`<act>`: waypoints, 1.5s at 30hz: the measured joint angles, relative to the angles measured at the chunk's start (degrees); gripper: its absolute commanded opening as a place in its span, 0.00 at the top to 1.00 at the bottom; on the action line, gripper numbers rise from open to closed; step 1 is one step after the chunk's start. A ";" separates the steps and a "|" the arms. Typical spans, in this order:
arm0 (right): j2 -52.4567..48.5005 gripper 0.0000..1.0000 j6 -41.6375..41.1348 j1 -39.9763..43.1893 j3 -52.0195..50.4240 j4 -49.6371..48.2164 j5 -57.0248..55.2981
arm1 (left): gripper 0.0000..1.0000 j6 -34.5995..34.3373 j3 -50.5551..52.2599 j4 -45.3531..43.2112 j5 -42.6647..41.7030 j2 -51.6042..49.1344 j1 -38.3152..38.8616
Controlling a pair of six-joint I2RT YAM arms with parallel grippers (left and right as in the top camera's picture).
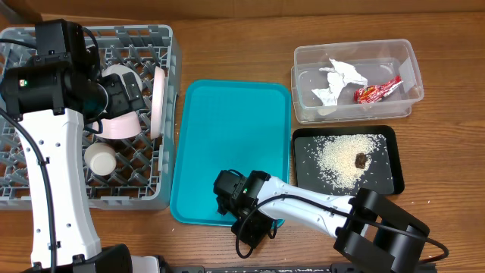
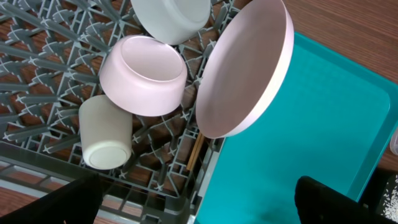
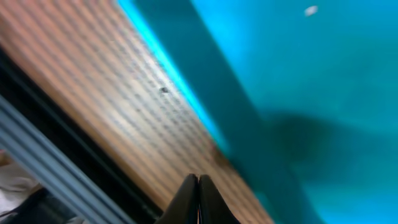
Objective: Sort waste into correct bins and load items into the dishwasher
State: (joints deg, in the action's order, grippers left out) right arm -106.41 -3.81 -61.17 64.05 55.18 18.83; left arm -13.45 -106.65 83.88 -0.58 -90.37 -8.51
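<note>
The grey dish rack (image 1: 45, 193) at left holds a pale pink plate (image 2: 245, 68) standing on edge, a pink bowl (image 2: 146, 74) on its side, a grey-green bowl (image 2: 171, 11), a white cup (image 2: 106, 134) and wooden chopsticks (image 2: 196, 151). My left gripper (image 1: 112, 97) hangs open and empty above the rack; its fingers (image 2: 199, 208) frame the rack's wall. My right gripper (image 1: 226, 199) is shut with nothing seen in it, over the table at the teal tray's front edge (image 3: 198, 186). The clear tub (image 1: 303, 106) holds white tissue (image 1: 337, 76) and a red wrapper (image 1: 377, 91). The black tray (image 1: 303, 178) holds rice (image 1: 341, 155) and a brown scrap (image 1: 361, 159).
The teal serving tray (image 1: 227, 129) lies between the rack and the two bins, with a white grain (image 3: 310, 10) on it. The table's front edge runs just below the right gripper. The right arm stretches along the front from the lower right.
</note>
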 measured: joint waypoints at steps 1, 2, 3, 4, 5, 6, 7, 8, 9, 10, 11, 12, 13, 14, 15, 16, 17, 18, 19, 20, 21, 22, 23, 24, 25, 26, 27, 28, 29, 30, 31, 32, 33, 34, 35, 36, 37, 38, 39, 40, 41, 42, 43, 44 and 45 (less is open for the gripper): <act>0.00 0.96 0.00 0.00 0.00 -0.33 -0.90 | 0.00 0.00 0.00 -0.02 0.00 0.00 0.00; 0.00 0.96 0.07 0.00 0.00 -0.85 -1.66 | 0.00 0.00 0.00 -0.09 0.00 -0.02 0.00; 0.00 0.96 0.17 0.00 0.00 -1.81 -2.67 | 0.00 0.00 0.00 -0.09 0.00 0.00 0.00; 0.00 0.96 0.24 0.00 0.00 -2.03 -2.75 | 0.00 0.00 0.00 -0.07 0.00 0.00 0.00; 0.00 0.96 0.39 0.00 0.00 -2.08 -2.99 | 0.00 0.00 0.00 -0.07 0.00 0.00 0.00; 0.00 0.96 0.48 0.00 0.00 -2.05 -3.28 | 0.00 0.00 0.00 -0.04 0.00 -0.02 0.00; 0.00 0.96 0.63 -0.02 0.00 -2.03 -3.50 | 0.00 0.00 0.00 -0.04 0.00 -0.02 0.00; 0.00 0.96 0.66 -0.07 0.00 -2.10 -3.78 | 0.00 0.00 0.00 -0.04 0.00 -0.02 0.00; 0.00 0.96 0.74 -0.09 0.00 -2.16 -3.96 | 0.00 0.00 0.00 -0.07 0.00 0.00 0.00; 0.00 0.95 0.83 -0.11 0.00 -2.40 -4.28 | 0.00 0.00 0.00 -0.11 0.00 -0.02 0.00; 0.00 0.96 0.85 -0.11 0.00 -2.71 -4.76 | 0.00 0.00 0.00 -0.31 0.00 -0.02 0.00; 0.00 0.96 0.85 -0.11 0.00 -2.99 -5.22 | 0.00 0.00 0.00 -0.46 0.00 0.00 0.00; 0.00 0.96 0.81 -0.11 0.00 -3.23 -5.90 | 0.00 0.00 0.00 -0.57 0.00 0.00 0.00; 0.00 0.96 0.83 -0.11 0.00 -3.61 -6.75 | 0.00 0.00 0.00 -0.57 0.00 -0.02 0.00; 0.00 0.95 0.83 -0.11 0.00 -3.87 -7.39 | 0.00 0.00 0.00 -0.55 0.00 -0.02 0.00; 0.00 0.96 0.81 -0.11 0.00 -4.15 -7.93 | 0.00 0.00 0.00 -0.57 0.00 -0.02 0.00; 0.00 0.96 0.85 -0.11 0.00 -4.26 -8.41 | 0.00 0.00 0.00 -0.48 0.00 0.00 0.00; 0.00 0.96 0.83 -0.13 0.00 -4.37 -8.76 | 0.00 0.00 0.00 -0.55 0.00 0.00 0.00; 0.00 0.96 0.85 -0.11 0.00 -4.57 -9.27 | 0.00 -0.02 0.00 -0.50 0.00 -0.02 0.00; 0.00 0.96 0.85 -0.11 0.00 -4.76 -9.70 | 0.00 -0.02 0.00 -0.55 0.00 -0.02 0.00; 0.00 0.96 0.83 -0.11 0.00 -4.83 -9.99 | 0.00 -0.02 0.00 -0.52 0.00 0.00 0.00; 0.00 0.96 0.83 -0.11 0.00 -4.85 -10.23 | 0.00 -0.02 0.00 -0.55 0.00 -0.02 0.00; 0.00 0.96 0.85 -0.11 0.00 -4.85 -10.34 | 0.00 -0.02 0.00 -0.55 0.00 0.00 0.00; 0.00 0.96 1.25 -0.11 0.00 -4.76 -10.23 | 0.00 -0.02 0.00 -0.52 0.00 -0.02 0.00; 0.00 0.96 1.73 -0.11 0.00 -4.76 -10.08 | 0.00 -0.02 0.00 -0.55 0.00 0.00 0.00; 0.00 0.96 2.58 -0.11 0.00 -4.68 -9.75 | 0.00 -0.02 0.00 -0.52 0.00 -0.02 0.00; 0.00 0.96 3.19 -0.11 0.00 -4.63 -9.44 | 0.00 -0.02 0.00 -0.52 0.00 -0.02 0.00; 0.00 0.96 3.96 -0.11 0.00 -4.66 -9.05 | 0.00 -0.02 0.00 -0.55 0.00 0.00 0.00; 0.00 0.96 4.74 -0.11 0.00 -4.68 -8.72 | 0.00 -0.02 0.00 -0.55 0.00 0.00 0.00; 0.00 0.96 5.49 -0.11 0.00 -4.74 -8.52 | 0.00 -0.02 0.00 -0.52 0.00 0.00 0.00; 0.00 0.96 6.54 -0.11 0.00 -4.87 -8.37 | 0.00 -0.02 0.00 -0.52 0.00 0.00 0.00; 0.00 0.96 7.32 -0.11 0.00 -5.07 -8.26 | 0.00 -0.02 0.00 -0.52 0.00 0.00 0.00; 0.00 0.96 8.26 -0.11 0.00 -5.33 -8.22 | 0.00 -0.02 0.00 -0.52 0.00 0.00 0.00; 0.00 0.96 8.96 -0.11 0.00 -5.60 -8.15 | 0.00 -0.04 0.00 -0.52 0.00 0.00 0.00; 0.00 0.96 9.88 -0.11 0.00 -5.92 -8.09 | 0.00 -0.04 0.00 -0.52 0.00 -0.02 0.00; 0.00 0.96 10.58 -0.11 0.00 -6.19 -8.11 | 0.00 -0.04 0.00 -0.52 0.00 -0.02 0.00; 0.00 0.96 11.45 -0.11 0.00 -6.47 -8.09 | 0.00 -0.09 0.00 -0.55 0.00 0.00 0.00; 0.00 0.96 12.02 -0.11 0.00 -6.75 -8.09 | 0.00 -0.11 0.00 -0.55 0.00 0.00 0.00; 0.00 0.96 12.66 -0.11 0.00 -7.06 -8.11 | 0.00 -0.13 0.00 -0.55 0.00 0.00 0.00; 0.00 0.96 13.25 -0.11 0.00 -7.28 -8.11 | 0.00 -0.13 0.00 -0.55 0.00 0.00 0.00; 0.00 0.96 13.97 -0.11 0.00 -7.61 -8.11 | 0.00 -0.13 0.00 -0.57 0.00 -0.02 0.00; 0.00 0.96 14.60 -0.11 0.00 -7.80 -8.13 | 0.01 -0.13 0.00 -0.59 0.00 0.00 0.00; 0.00 0.96 15.32 -0.11 0.00 -8.17 -8.20 | 0.00 -0.13 0.00 -0.63 0.00 0.00 0.00; 0.00 0.96 15.93 -0.11 0.00 -8.61 -8.22 | 0.00 -0.13 0.00 -0.68 0.00 -0.02 0.00; 0.00 0.96 16.41 -0.11 0.00 -9.01 -8.37 | 0.00 -0.13 0.00 -0.70 0.00 -0.02 0.00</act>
State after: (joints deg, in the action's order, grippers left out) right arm -106.41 12.60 -61.28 64.05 46.17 10.46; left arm -13.58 -106.65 83.18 -0.58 -90.39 -8.51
